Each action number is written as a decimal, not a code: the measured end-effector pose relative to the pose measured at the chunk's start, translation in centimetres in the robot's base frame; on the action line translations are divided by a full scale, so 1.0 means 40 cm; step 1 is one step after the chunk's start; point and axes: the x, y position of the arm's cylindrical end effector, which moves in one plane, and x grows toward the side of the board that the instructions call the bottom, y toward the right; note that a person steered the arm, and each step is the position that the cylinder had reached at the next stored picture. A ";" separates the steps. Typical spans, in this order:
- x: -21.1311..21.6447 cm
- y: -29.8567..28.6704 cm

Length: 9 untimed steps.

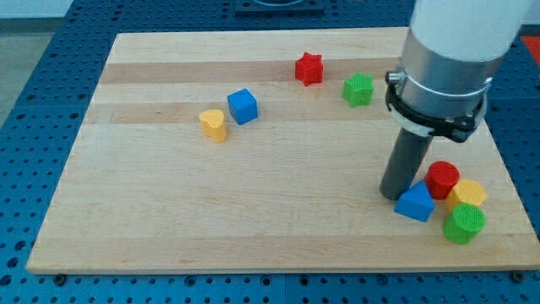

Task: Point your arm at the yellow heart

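Note:
The yellow heart [214, 124] lies on the wooden board [253, 211] at the view's centre left, with a blue cube [242, 106] just to its upper right. My tip [393, 194] rests on the board at the view's right, far to the right of the yellow heart. It stands right beside the left side of a blue triangular block [415, 203].
A red cylinder [442, 178], a yellow block [467, 194] and a green cylinder [464, 224] cluster at the right of my tip. A red star [310, 68] and a green star [359, 89] lie near the view's top.

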 end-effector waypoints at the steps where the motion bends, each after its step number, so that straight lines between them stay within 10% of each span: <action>1: 0.000 0.011; 4: -0.008 -0.063; 9: -0.152 -0.662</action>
